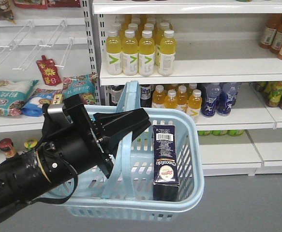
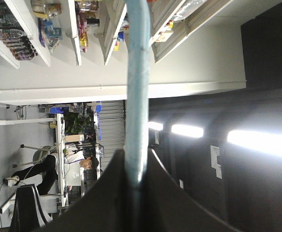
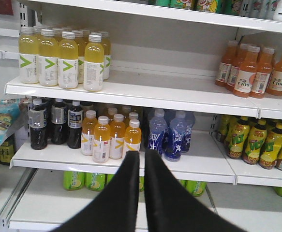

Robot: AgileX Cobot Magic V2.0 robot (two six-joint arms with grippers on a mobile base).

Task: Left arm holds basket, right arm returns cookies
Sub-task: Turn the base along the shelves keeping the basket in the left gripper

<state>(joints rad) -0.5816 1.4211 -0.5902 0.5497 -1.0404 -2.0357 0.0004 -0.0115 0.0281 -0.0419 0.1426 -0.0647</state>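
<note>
While left claw point(image 1: 141, 123) clamps basket handle point(image 1: 130, 87), we see cookies point(image 1: 166, 154) upright at its 3 o'clock, long axis vertical; right claw point(image 3: 141, 166) narrow, empty, facing shelves point(image 3: 155, 94).

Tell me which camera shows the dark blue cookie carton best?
The exterior front-facing view: the cookie carton stands in the light blue basket, barcode and lettering visible. The left wrist view shows only a basket handle; the right wrist view, only shelved bottles.
</note>
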